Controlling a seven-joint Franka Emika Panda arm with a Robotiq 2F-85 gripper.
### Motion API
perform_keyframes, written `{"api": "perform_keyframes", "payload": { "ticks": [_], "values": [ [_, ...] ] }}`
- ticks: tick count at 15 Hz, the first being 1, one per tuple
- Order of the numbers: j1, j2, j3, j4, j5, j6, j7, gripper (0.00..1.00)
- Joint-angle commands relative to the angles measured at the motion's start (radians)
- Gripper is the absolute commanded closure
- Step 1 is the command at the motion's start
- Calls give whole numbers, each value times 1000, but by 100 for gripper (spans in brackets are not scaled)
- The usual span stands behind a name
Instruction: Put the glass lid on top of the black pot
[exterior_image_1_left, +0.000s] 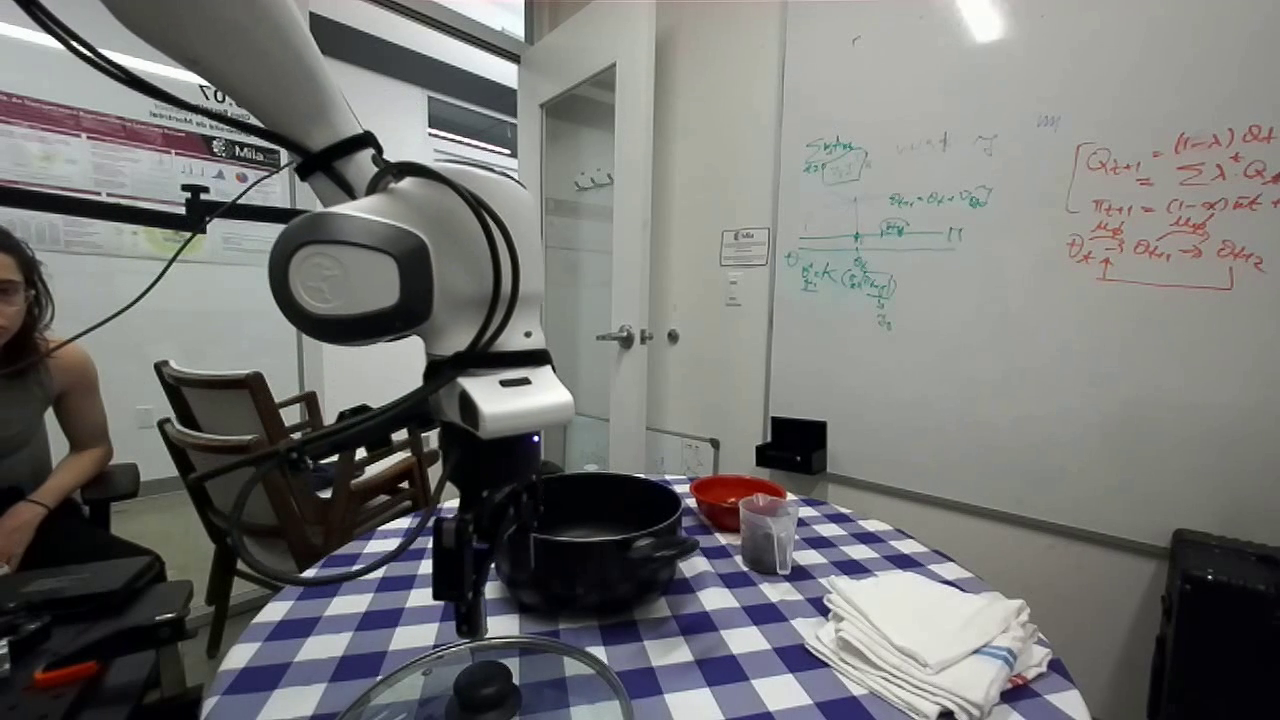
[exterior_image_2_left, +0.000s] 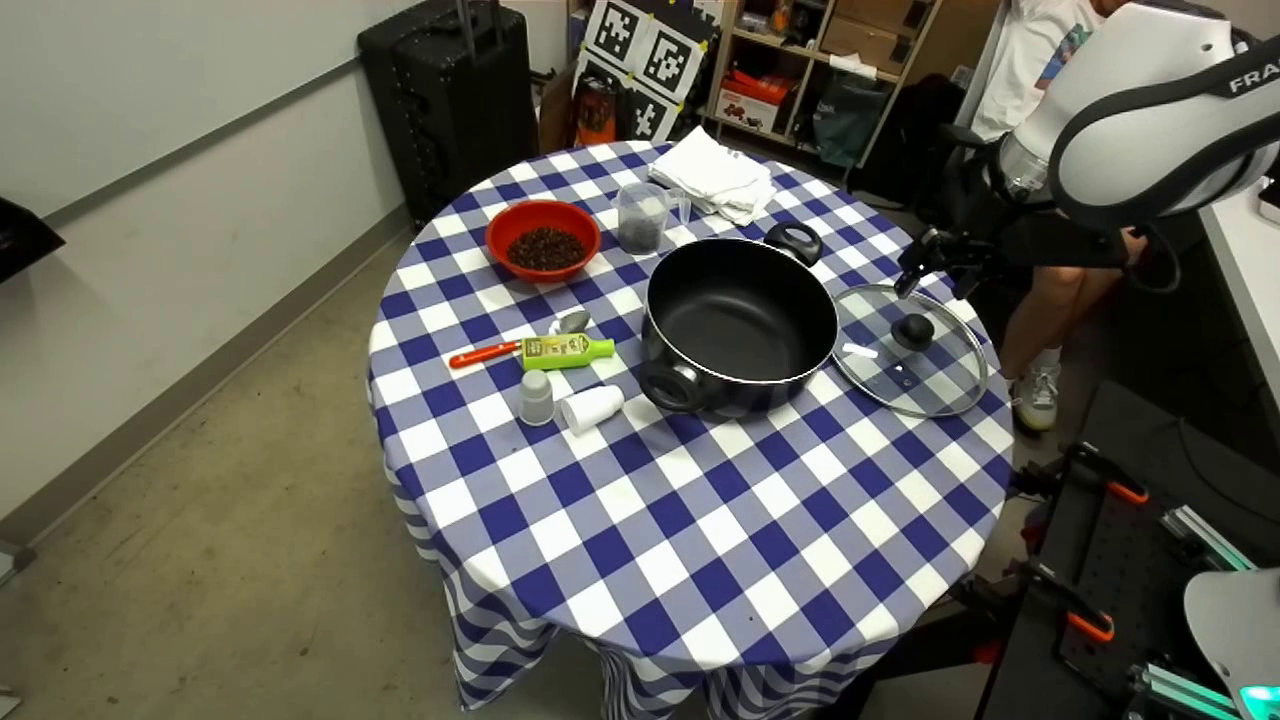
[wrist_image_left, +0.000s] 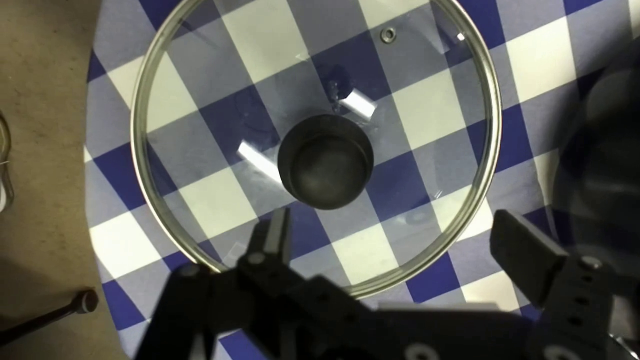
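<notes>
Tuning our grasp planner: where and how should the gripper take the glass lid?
Best bet: the black knob, from straight above, jaws straddling it. The glass lid lies knob-up on the checkered tablecloth, so its metal rim sits low, while the knob stands proud at the center. It's round, so jaw angle should matter little; the open gripper likely spans it.

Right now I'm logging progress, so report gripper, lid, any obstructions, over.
Gripper open, holding nothing. Glass lid on tablecloth, beside black pot, not yet lifted. No obstruction seen between them.
</notes>
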Motion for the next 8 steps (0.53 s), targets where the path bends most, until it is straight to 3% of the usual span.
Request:
{"api": "perform_keyframes", "payload": {
  "ticks": [1, 8],
  "values": [
    [18, 99, -15, 69, 14, -4, -17, 0],
    [29, 186, -35, 108, -17, -35, -10, 0]
  ]
}}
